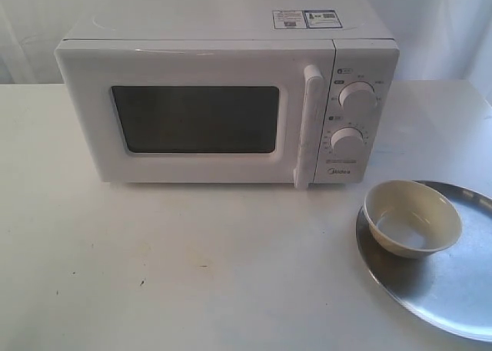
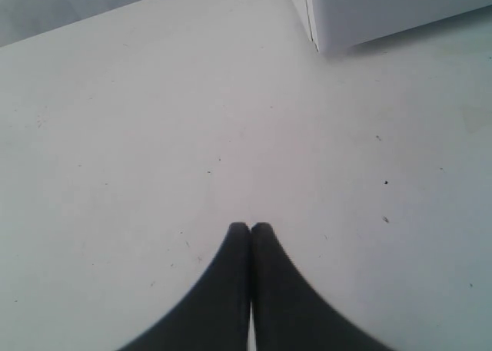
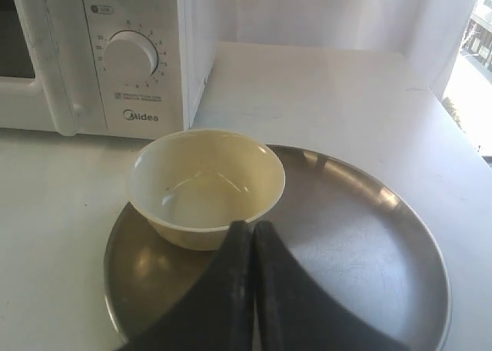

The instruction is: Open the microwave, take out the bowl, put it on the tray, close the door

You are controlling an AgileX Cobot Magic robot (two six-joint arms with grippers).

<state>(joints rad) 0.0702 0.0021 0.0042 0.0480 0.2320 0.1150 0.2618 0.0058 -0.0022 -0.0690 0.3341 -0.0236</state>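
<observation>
The white Midea microwave (image 1: pixel 223 97) stands at the back of the table with its door (image 1: pixel 192 117) shut flush and the tall handle (image 1: pixel 310 124) upright. The cream bowl (image 1: pixel 413 217) sits upright and empty on the silver tray (image 1: pixel 453 289) at the front right; both also show in the right wrist view, bowl (image 3: pixel 204 186) on tray (image 3: pixel 361 251). My right gripper (image 3: pixel 253 225) is shut and empty, held up well back from the tray and bowl, pointing toward them. My left gripper (image 2: pixel 250 226) is shut and empty over bare table. Neither arm shows in the exterior view.
The white tabletop (image 1: pixel 177 266) spreads in front of the microwave. A corner of the microwave body (image 2: pixel 361 13) shows in the left wrist view. Two round knobs (image 1: pixel 357 96) sit right of the door. White curtain hangs behind.
</observation>
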